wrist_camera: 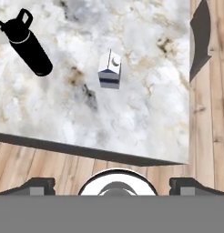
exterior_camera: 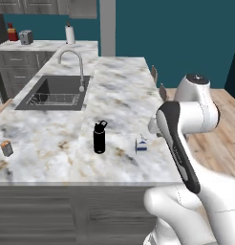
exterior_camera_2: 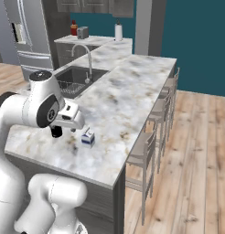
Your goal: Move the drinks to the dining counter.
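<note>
A tall black bottle (exterior_camera: 100,138) with a cap loop stands on the marble dining counter (exterior_camera: 124,86) near its front end. A small blue-and-white carton (exterior_camera: 141,145) stands just to its right. A tiny orange container (exterior_camera: 6,148) sits far left, on the sink side of the marble. My gripper (wrist_camera: 113,186) hovers above the counter's front edge, open, with nothing between its fingertips (wrist_camera: 38,185). From the hand, the carton (wrist_camera: 110,69) lies straight ahead and the bottle (wrist_camera: 27,43) ahead to the left. The hand (exterior_camera_2: 72,116) hangs short of the carton (exterior_camera_2: 88,138) and partly hides the bottle (exterior_camera_2: 56,131).
A sink (exterior_camera: 55,93) with a faucet (exterior_camera: 74,57) lies left of the dining counter. A paper towel roll (exterior_camera: 69,34) and a toaster (exterior_camera: 26,37) stand on the back counter. Stools (exterior_camera_2: 151,141) line the counter's right side over wooden floor (exterior_camera_2: 196,160).
</note>
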{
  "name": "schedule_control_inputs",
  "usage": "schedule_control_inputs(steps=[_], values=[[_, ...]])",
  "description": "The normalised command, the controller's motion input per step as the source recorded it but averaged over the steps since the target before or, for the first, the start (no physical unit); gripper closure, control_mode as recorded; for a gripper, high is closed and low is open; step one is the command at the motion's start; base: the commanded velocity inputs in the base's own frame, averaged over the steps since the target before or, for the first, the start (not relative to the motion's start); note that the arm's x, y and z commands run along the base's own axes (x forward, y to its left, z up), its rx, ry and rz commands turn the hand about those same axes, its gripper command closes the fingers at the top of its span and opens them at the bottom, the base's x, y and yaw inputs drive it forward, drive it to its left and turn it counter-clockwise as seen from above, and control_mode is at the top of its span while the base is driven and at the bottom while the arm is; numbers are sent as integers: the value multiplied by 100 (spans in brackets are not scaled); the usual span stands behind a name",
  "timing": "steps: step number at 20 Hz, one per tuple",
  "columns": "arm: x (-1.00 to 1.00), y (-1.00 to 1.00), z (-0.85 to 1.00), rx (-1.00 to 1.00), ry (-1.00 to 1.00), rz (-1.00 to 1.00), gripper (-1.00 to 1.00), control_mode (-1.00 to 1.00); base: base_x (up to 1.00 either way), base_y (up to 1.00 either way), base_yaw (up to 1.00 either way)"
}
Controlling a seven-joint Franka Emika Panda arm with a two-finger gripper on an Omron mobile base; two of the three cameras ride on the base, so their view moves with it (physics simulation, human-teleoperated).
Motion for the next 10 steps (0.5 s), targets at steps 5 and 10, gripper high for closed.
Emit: schedule_control_inputs(steps=[5, 10], values=[[-21, 0, 26, -1, 0, 0, -100, -100, 0, 0, 0], [-16, 0, 12, 0, 0, 0, -100, -100, 0, 0, 0]])
